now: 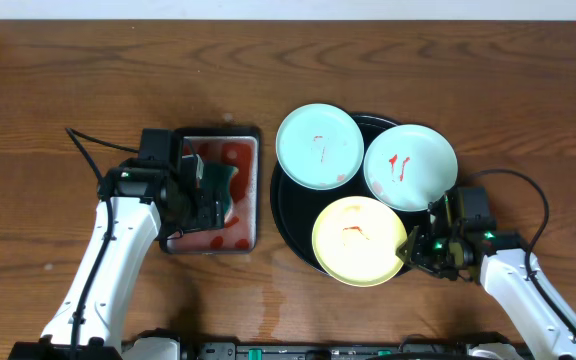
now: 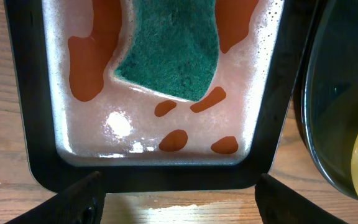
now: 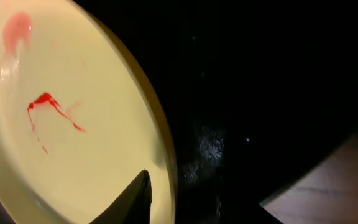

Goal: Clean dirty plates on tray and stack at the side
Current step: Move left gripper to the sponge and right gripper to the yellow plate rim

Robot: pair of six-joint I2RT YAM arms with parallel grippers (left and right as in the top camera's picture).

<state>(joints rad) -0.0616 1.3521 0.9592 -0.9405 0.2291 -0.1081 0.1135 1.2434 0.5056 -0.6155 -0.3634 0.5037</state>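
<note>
Worktop of brown wood grain fills the overhead view, with a pale strip beyond its far edge. A large round glossy black tray sits right of centre. It carries three small round plastic plates, all lying face up and marked with red. One pale blue plate is at the far left and overlaps the tray's rim. The other pale blue plate is at the far right and reaches past the rim. The pale yellow plate is nearest me and overhangs the near rim. Being round, the plates point no particular way.

Just left of the tray lies a rectangular black-rimmed dish of red-stained suds, its long axis running away from me. A green sponge lies in it along the same line.

My left jaws hang wide open above the dish's near end, holding nothing. My right jaws are at the yellow plate's right edge. One dark fingertip shows over the plate's rim, and I cannot tell whether they are gripping it.
</note>
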